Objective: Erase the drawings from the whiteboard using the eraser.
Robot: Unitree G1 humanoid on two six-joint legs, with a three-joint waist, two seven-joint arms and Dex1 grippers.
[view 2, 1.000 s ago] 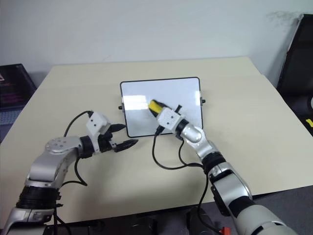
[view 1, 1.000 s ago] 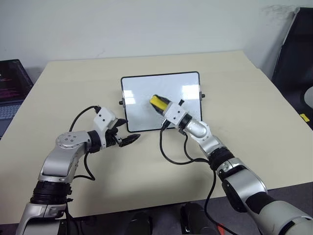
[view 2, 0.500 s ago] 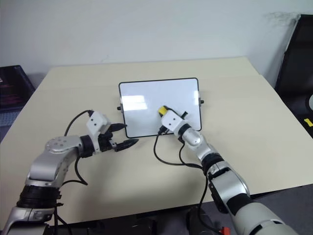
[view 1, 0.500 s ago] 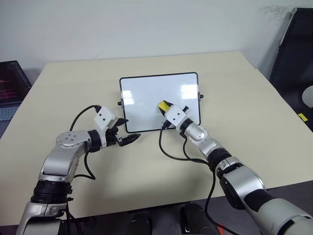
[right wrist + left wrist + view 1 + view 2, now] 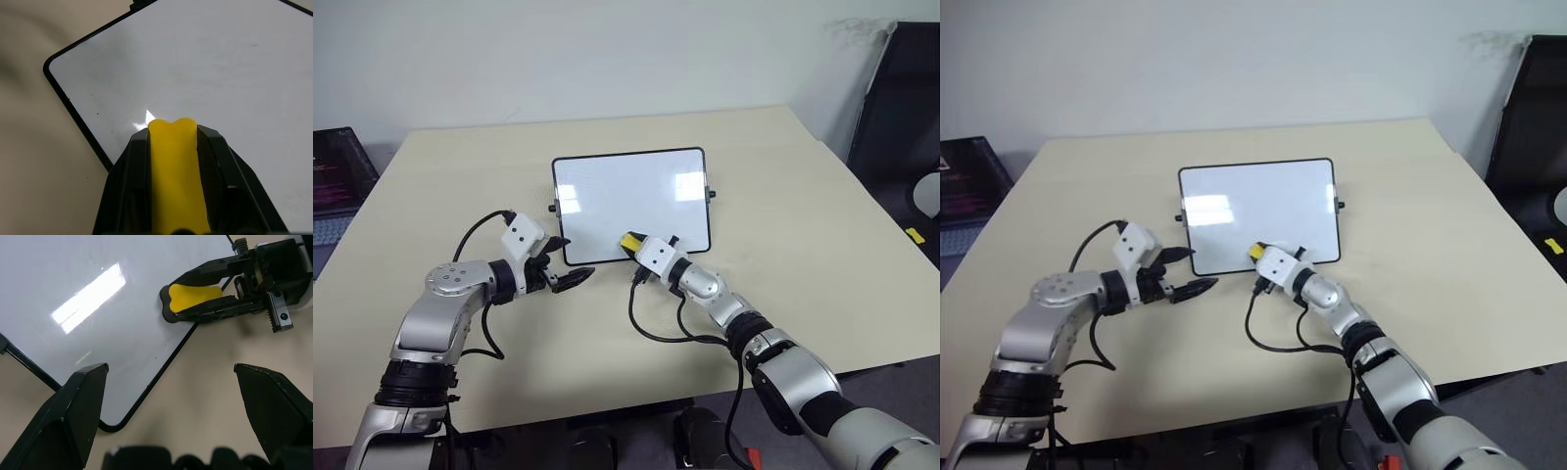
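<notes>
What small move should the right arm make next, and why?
Probably lift the eraser off the near edge of the whiteboard: the right gripper has it clamped in its jaws there, and the board looks clean apart from a few tiny specks.

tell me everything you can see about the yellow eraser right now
The eraser is a small oblong yellow block with a dark underside layer, looking soft, its end pinched in. The right gripper is shut on it, black fingers along both long sides. It rests at the near edge of the whiteboard, dark layer down.
</notes>
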